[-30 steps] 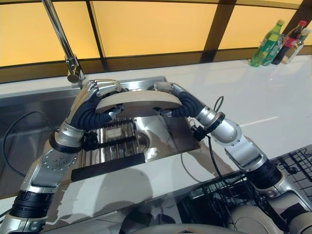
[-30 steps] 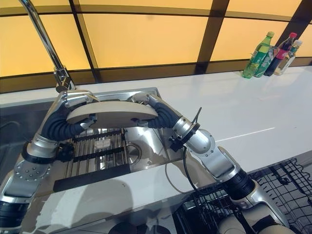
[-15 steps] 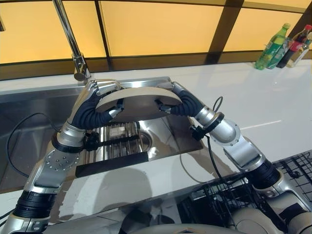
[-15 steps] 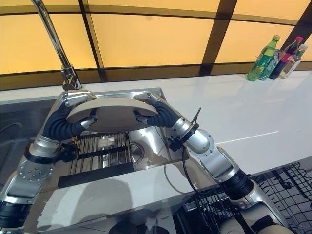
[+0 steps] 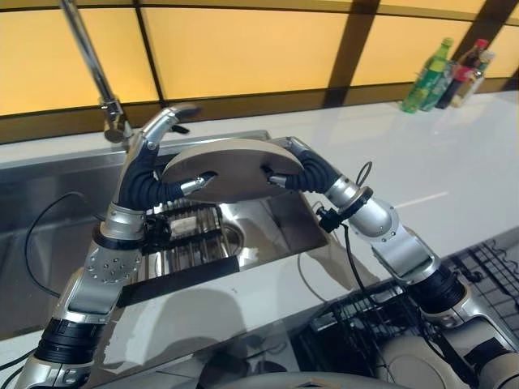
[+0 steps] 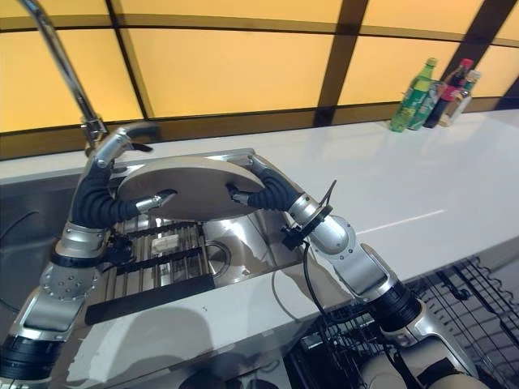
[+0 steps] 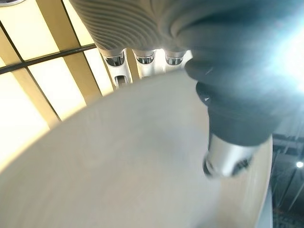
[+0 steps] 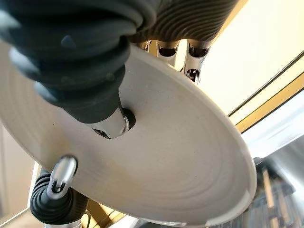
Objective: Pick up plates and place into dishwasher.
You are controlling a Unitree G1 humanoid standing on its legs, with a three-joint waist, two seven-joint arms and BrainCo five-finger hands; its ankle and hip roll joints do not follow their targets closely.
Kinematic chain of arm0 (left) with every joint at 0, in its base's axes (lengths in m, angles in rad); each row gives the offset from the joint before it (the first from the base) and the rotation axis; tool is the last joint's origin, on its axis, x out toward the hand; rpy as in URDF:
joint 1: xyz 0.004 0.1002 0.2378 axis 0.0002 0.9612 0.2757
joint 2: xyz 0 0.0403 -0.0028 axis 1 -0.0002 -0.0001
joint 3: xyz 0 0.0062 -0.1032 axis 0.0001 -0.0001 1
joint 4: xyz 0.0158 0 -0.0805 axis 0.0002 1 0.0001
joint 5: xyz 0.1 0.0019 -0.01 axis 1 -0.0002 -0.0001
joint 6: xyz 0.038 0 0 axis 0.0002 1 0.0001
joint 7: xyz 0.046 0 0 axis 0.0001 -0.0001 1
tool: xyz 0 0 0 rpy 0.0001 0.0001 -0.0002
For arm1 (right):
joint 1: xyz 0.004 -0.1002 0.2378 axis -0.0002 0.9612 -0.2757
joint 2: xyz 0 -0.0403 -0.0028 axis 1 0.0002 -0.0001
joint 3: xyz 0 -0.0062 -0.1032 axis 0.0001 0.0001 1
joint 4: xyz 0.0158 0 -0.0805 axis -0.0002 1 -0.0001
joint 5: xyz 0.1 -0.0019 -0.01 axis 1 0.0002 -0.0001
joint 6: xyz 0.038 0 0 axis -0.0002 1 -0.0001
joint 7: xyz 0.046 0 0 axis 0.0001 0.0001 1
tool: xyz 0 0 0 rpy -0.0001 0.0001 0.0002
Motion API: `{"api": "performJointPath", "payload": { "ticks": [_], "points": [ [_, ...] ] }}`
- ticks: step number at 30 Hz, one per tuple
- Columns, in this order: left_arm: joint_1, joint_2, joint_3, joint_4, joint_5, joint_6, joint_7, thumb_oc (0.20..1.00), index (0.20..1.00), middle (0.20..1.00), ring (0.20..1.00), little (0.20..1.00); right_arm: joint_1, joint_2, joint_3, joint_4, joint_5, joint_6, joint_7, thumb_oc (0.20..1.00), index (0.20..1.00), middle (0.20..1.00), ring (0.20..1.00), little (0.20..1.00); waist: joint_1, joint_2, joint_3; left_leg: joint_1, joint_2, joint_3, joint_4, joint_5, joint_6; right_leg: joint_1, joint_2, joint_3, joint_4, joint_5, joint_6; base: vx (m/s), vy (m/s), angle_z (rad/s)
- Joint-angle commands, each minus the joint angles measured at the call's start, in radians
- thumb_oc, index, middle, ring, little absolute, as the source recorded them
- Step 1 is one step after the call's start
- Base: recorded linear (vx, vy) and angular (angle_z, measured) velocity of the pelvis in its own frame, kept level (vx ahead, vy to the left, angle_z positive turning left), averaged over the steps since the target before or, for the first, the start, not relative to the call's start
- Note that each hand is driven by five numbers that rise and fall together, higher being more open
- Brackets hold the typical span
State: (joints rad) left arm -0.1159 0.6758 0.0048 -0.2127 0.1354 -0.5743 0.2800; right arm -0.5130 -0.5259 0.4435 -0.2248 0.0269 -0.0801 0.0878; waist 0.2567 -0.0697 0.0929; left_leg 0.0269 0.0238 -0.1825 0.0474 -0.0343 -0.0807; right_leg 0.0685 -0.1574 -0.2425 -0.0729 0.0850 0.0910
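Evidently only right hand pinches plate [image 5: 231, 166] over sink [image 5: 268, 219]

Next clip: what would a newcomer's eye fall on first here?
A pale round plate held up over the steel sink, pinched by the right hand alone, the left hand's fingers spread open. Behind it glow amber wall panels, with bottles on the white counter's far right.

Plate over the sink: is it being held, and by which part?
Yes. The plate is pinched at its right rim edge by the right robot hand, thumb underneath.
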Motion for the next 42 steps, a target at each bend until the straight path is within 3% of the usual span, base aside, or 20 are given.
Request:
{"api": "performJointPath", "payload": {
  "ticks": [1,8,21,27,36,42],
  "points": [
    [-0.056,-0.014,0.036,0.045,-0.006,0.021,0.069,1.000,1.000,1.000,1.000,1.000,0.004,-0.028,-0.079,-0.029,0.001,-0.044,-0.048,0.200,0.200,0.200,0.200,0.200,-0.031,0.031,-0.075,-0.015,-0.013,0.016,-0.078,0.055,0.043,0.054,-0.038,-0.006,0.149,-0.150,0.041,-0.01,-0.017,-0.25],
    [-0.059,-0.004,0.063,0.073,0.014,0.058,0.130,1.000,1.000,1.000,1.000,1.000,0.065,-0.081,-0.153,-0.032,-0.033,-0.048,-0.068,0.200,0.200,0.200,0.200,0.200,-0.080,0.032,-0.083,0.002,-0.001,0.055,-0.079,0.045,0.041,0.038,-0.027,0.028,0.153,-0.150,0.034,0.00,-0.016,-0.17],
    [0.042,0.017,0.223,0.165,0.044,0.141,0.288,1.000,1.000,1.000,1.000,1.000,0.283,-0.170,-0.378,0.077,-0.128,-0.031,-0.206,0.200,0.200,0.200,0.200,0.200,-0.195,0.041,-0.097,0.037,0.036,0.170,-0.097,0.030,0.036,0.015,0.003,0.142,0.103,-0.115,0.020,0.02,-0.041,-0.27],
    [0.144,0.018,0.339,0.204,-0.002,0.176,0.286,1.000,1.000,1.000,1.000,1.000,0.442,-0.178,-0.502,0.103,-0.189,-0.020,-0.257,0.200,0.200,0.200,0.200,0.200,-0.236,0.046,-0.094,0.045,0.048,0.207,-0.105,0.027,0.029,0.012,0.007,0.189,0.067,-0.092,0.027,0.06,-0.074,-0.27],
    [0.141,0.012,0.312,0.203,-0.012,0.204,0.239,1.000,1.000,1.000,1.000,1.000,0.448,-0.188,-0.510,0.247,-0.267,0.024,-0.325,0.200,0.200,0.200,0.200,0.200,-0.255,0.059,-0.061,0.036,0.054,0.212,-0.078,0.005,0.019,-0.001,0.005,0.211,0.063,-0.094,0.032,0.04,-0.065,-0.07],
    [0.159,0.017,0.326,0.219,-0.017,0.205,0.241,1.000,1.000,1.000,1.000,1.000,0.456,-0.199,-0.510,0.298,-0.341,0.045,-0.419,0.200,0.200,0.200,0.200,0.200,-0.263,0.070,-0.016,-0.005,0.055,0.210,-0.028,-0.004,0.015,-0.040,0.002,0.233,0.086,-0.093,0.034,0.02,-0.043,-0.03]
  ]
}}
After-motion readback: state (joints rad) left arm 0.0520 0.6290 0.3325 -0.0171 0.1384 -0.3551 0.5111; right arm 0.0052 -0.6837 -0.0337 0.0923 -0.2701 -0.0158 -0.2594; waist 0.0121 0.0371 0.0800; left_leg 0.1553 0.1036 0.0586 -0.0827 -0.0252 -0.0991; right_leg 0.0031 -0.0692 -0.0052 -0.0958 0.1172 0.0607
